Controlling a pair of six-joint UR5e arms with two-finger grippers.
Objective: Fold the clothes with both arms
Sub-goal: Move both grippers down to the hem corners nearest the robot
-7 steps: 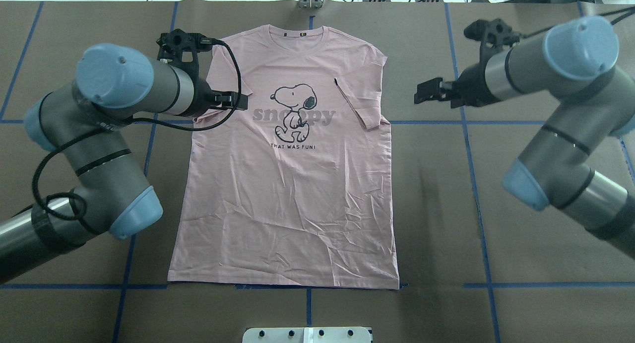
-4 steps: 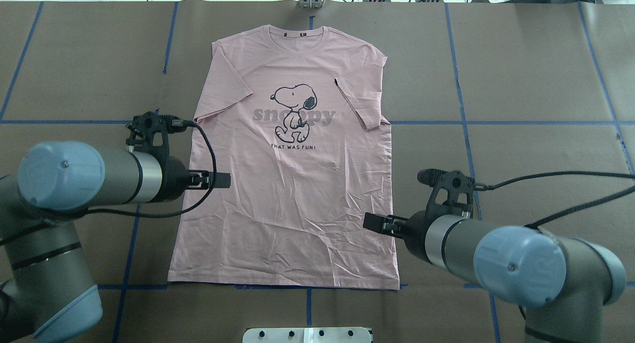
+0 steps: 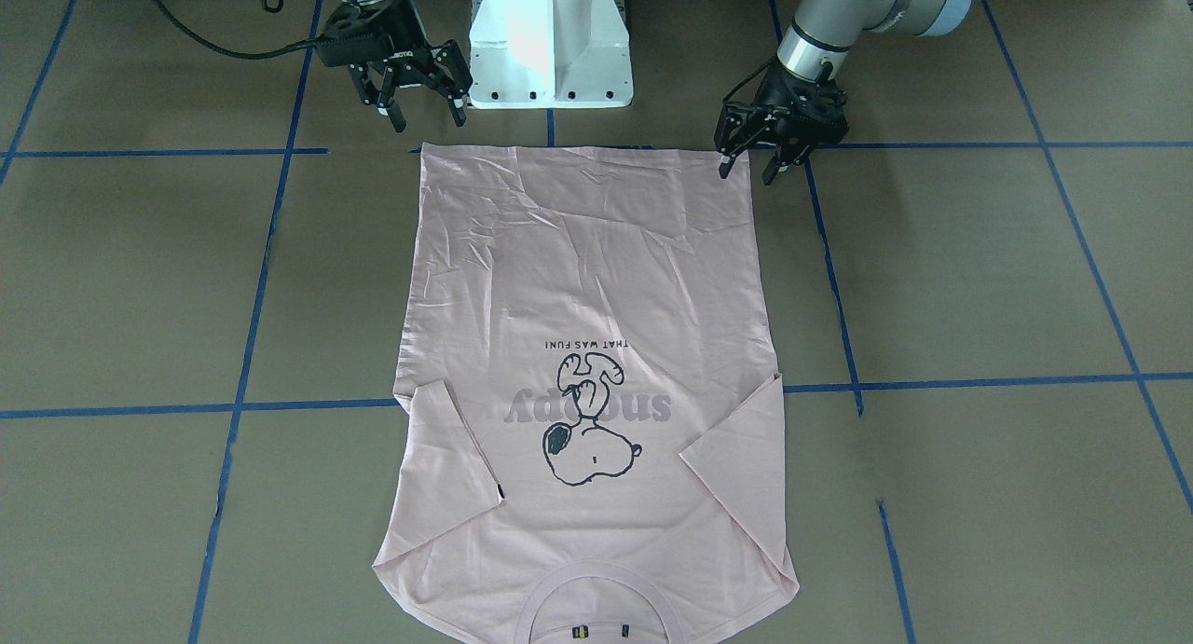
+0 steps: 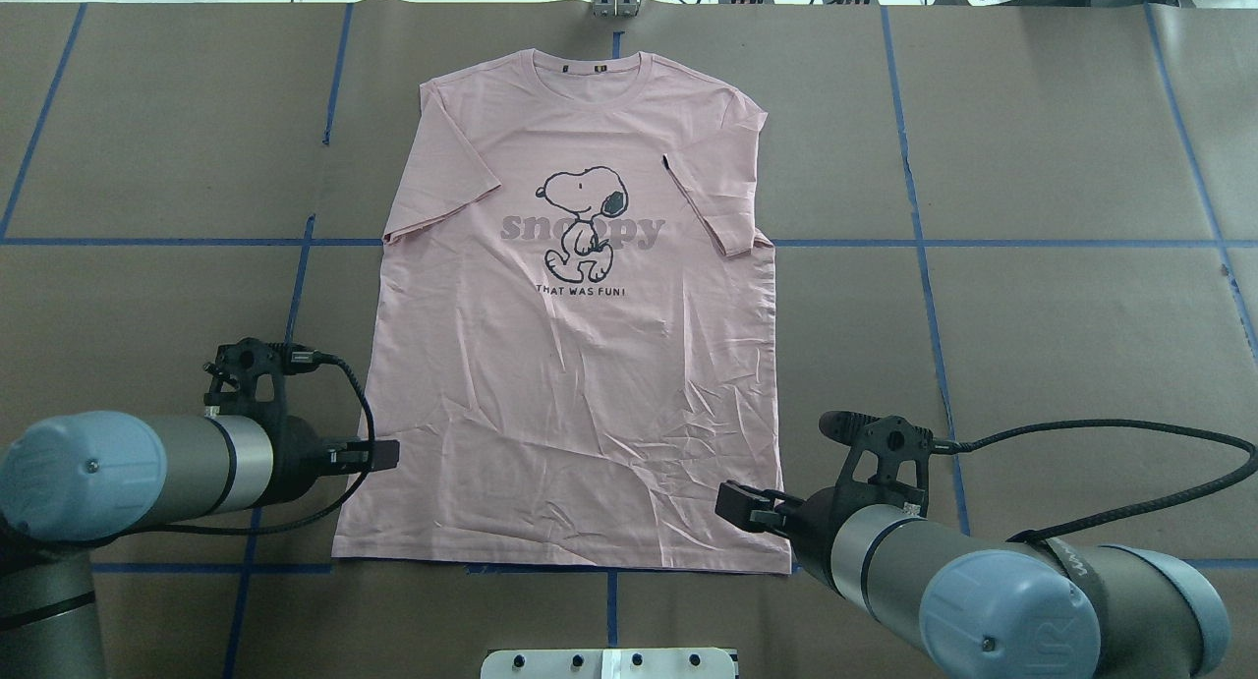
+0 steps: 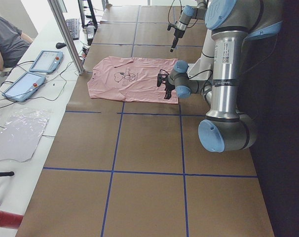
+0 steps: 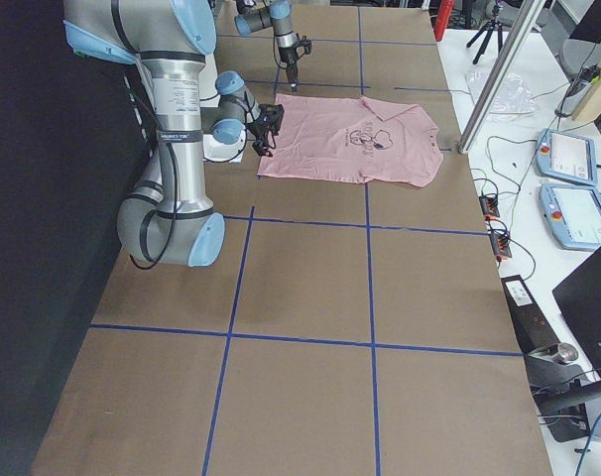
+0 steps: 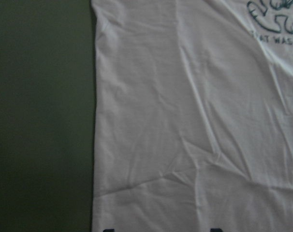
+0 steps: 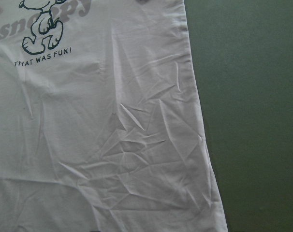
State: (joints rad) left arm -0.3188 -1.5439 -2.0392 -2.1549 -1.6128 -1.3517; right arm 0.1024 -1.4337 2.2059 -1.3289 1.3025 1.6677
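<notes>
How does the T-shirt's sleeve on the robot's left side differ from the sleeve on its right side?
The right-side sleeve shows a small black tag at its cuff; the left-side sleeve shows none. The left-side sleeve's cuff slants gently, the right-side sleeve's cuff steeply. Both are pale pink, short and folded inward onto the T-shirt.

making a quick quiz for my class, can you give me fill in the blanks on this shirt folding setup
The T-shirt lies flat with its printed side facing ___.
The left gripper and the right gripper both have their jaws ___.
Both grippers are near the shirt's ___ hem corners, at the end away from the collar.
The small lettering under the dog print reads THAT WAS ___.

Missing words: up; open; bottom; FUN
</notes>
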